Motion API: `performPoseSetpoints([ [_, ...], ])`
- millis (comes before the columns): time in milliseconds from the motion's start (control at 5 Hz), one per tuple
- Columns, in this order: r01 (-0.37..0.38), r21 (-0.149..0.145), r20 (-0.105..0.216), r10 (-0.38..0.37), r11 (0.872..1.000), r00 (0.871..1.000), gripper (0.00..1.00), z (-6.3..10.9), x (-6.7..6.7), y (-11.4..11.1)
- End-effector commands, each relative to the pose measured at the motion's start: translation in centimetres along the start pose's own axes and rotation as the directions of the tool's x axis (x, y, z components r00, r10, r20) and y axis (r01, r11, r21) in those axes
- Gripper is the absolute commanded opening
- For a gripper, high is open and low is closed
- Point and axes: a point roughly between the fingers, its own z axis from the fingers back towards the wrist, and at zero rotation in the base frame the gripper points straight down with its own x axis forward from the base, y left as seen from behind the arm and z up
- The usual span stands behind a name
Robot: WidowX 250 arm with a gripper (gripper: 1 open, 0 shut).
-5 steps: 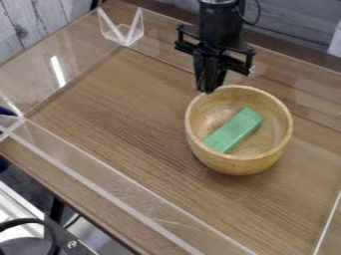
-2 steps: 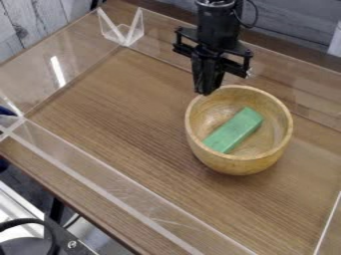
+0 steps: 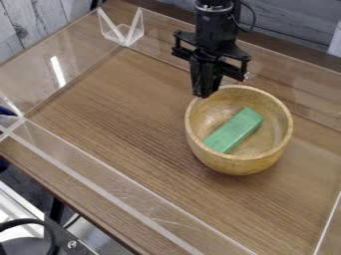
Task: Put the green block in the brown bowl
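The green block (image 3: 237, 130) lies flat and slanted inside the brown bowl (image 3: 216, 158), which sits on the wooden tabletop right of centre. My black gripper (image 3: 204, 90) hangs straight down just behind the bowl's far-left rim, its fingers pressed together and holding nothing. The gripper is apart from the block.
A clear plastic wall (image 3: 80, 164) fences the wooden table (image 3: 107, 110) along the front and left. A small clear bracket (image 3: 124, 27) stands at the back left corner. A dark cable loop (image 3: 27, 239) lies outside the fence at the bottom left.
The gripper has shifted very slightly left and closer to the bowl; the block and bowl have not moved.
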Motion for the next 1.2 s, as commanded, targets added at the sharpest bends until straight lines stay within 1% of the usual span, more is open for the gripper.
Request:
performPoseSetpoints([
  [0, -0.008, 0.01, 0.036, 0.008, 1.0, 0.999, 1.0, 1.2, 0.3, 0.6],
  [200, -0.017, 0.01, 0.036, 0.016, 1.0, 0.999, 0.0, 1.0, 0.4, 1.0],
  [400, -0.023, 0.011, 0.037, 0.023, 1.0, 0.999, 1.0, 1.3, 0.3, 1.2],
  [600, -0.031, 0.011, 0.041, 0.031, 0.999, 0.999, 1.0, 1.7, 0.3, 1.5],
  [800, -0.042, 0.009, 0.058, 0.041, 0.999, 0.997, 1.0, 2.7, 0.1, 1.8],
  [1000, -0.052, 0.012, 0.086, 0.051, 0.999, 0.995, 1.0, 4.3, -0.3, 2.4],
])
